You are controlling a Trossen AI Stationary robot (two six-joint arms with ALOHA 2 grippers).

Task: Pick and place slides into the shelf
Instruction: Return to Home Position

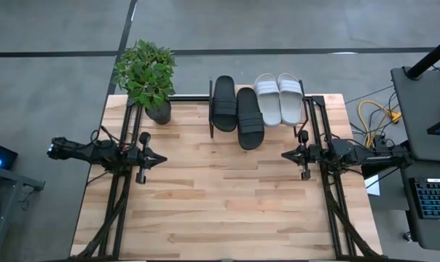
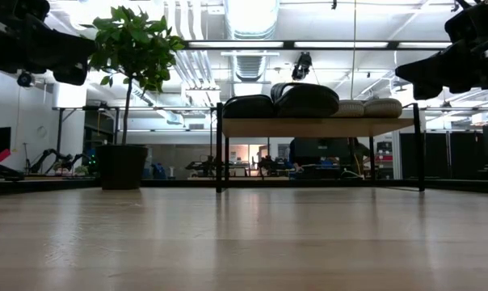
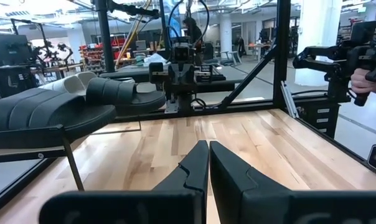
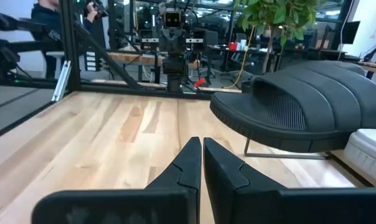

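Lining the shelf (image 2: pixel 317 127) at the back of the table (image 1: pixel 227 211) with all four slides; setting the grey-white slides (image 1: pixel 268 100) toward the right arm, one black slide (image 1: pixel 224 103) at the other end, the second black slide (image 1: pixel 250 120) between them (jutting past the shelf's front edge); holding the left gripper (image 1: pixel 160 157) raised over the table's left side, fingers pressed together, empty; mirroring it opposite with the right gripper (image 1: pixel 285 153), likewise closed on nothing; standing a potted plant (image 1: pixel 147 73) beside the shelf.
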